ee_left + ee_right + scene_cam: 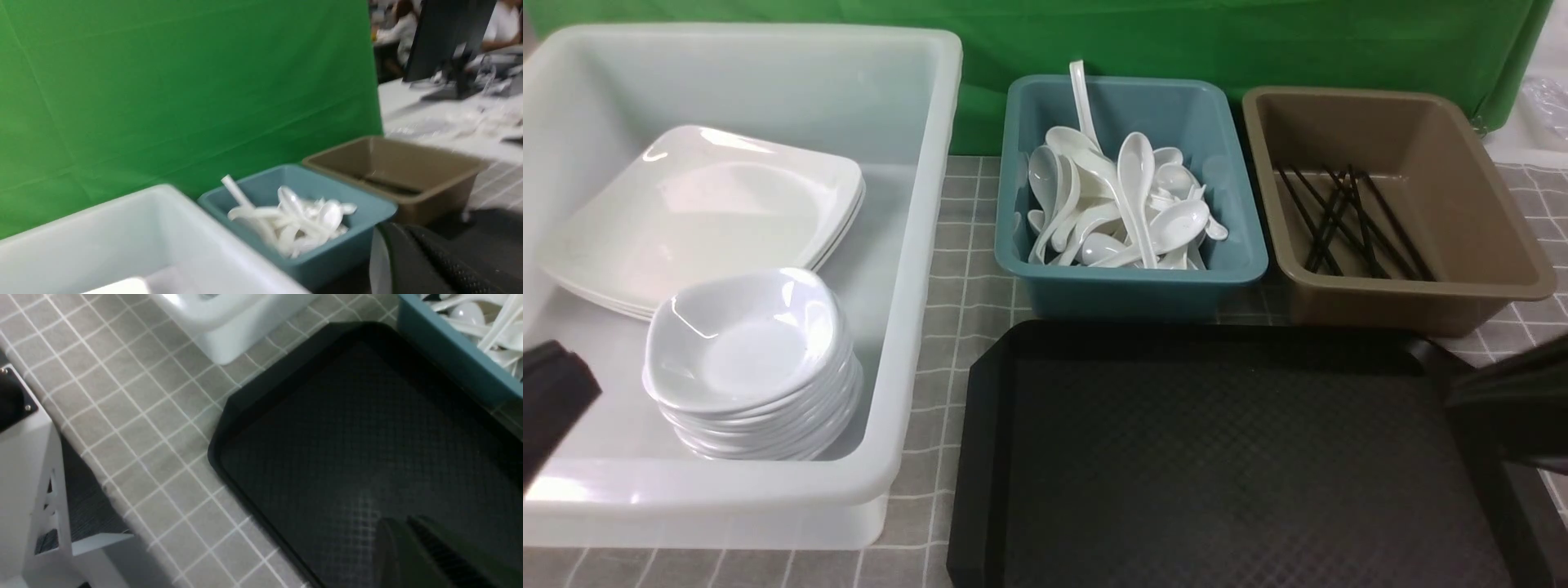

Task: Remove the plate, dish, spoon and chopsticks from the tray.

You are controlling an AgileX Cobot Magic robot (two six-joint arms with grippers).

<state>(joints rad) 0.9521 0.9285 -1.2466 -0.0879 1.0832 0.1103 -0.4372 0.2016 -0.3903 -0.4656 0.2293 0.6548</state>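
Evidently tableware sorted into the tubs, black tray in front
Large plates lie stacked in the white tub, beside a pile of small dishes; spoons fill the blue tub and black chopsticks lie crossed in the brown tub. The left gripper has its fingers pressed together with nothing between them; whether the right gripper's blurred fingers touch, I cannot tell

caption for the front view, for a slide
Bare black tray before a blue tub of white spoons and a brown tub of black chopsticks
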